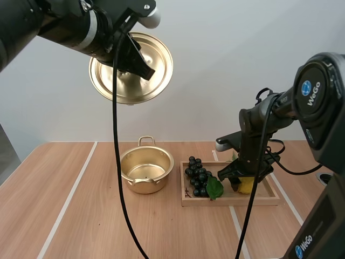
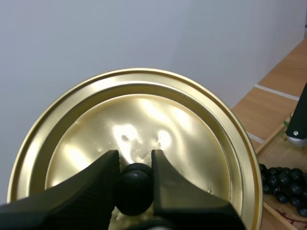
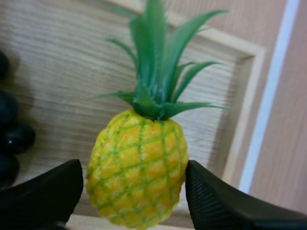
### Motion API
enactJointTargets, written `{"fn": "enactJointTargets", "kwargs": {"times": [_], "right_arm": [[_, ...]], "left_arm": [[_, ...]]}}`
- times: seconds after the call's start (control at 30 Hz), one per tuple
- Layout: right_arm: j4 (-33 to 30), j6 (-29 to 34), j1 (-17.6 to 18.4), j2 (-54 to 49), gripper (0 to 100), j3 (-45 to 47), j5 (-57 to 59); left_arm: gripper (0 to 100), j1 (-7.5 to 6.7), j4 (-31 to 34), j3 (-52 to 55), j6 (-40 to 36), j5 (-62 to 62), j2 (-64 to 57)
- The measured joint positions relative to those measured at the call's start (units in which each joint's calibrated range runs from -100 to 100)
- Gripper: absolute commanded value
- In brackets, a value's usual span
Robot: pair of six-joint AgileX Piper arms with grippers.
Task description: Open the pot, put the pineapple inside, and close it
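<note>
The small yellow pineapple (image 3: 139, 172) with a spiky green crown stands between the two black fingers of the right gripper (image 3: 134, 184). The fingers are open around its flanks, one ribbed pad on each side. Its lower end is cut off in the right wrist view, so it is impossible to tell whether it rests on the floor of the pale wooden tray (image 3: 240, 62) or hangs just above it. A few dark, blurred grapes (image 3: 14, 139) lie beside the left-hand finger.

From the high view the pineapple (image 1: 246, 185) is little more than a yellow patch under the right gripper (image 1: 241, 175), most of it hidden by the fingers, in the right half of the wooden tray (image 1: 232, 202). The bunch of dark grapes (image 1: 198, 174) and a green leaf (image 1: 214, 188) fill the tray's left half, just beside the gripper.

The round golden metal pot (image 1: 145, 170) stands uncovered on the light wooden table (image 1: 81, 216), just left of the tray.

Its golden lid (image 1: 159, 65) hangs high above the table, tilted on edge, held by the left gripper (image 1: 141, 66), whose fingers hide the knob from this angle. In the left wrist view the left gripper (image 2: 134, 162) is narrowed onto the round black knob (image 2: 134, 189) at the lid's (image 2: 144, 115) centre. The lid's near rim is hidden behind the fingers. Past the lid's edge show some grapes (image 2: 283, 179).
</note>
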Motion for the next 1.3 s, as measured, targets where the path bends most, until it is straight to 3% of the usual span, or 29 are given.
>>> {"fn": "enactJointTargets", "kwargs": {"times": [0.27,0.4,0.87,1.3], "right_arm": [[0.4,0.0,0.0,3.1,100,0.0,-3.8],[0.4,0.0,0.0,3.1,100,0.0,-5.5],[-0.7,0.0,0.0,5.4,100,-0.9,-10.9],[-0.8,0.0,0.0,5.4,100,-0.9,-11.6]], "left_arm": [[0,0.0,0.0,0.0,0.0,-20.6,-5.4],[0,0.0,0.0,-0.7,0.0,-24.3,-6.3],[0,0.0,-0.7,-18.2,-0.4,-25.2,-6.6],[0,0.0,-0.6,-19.6,-0.4,-22.9,-6.6]]}}
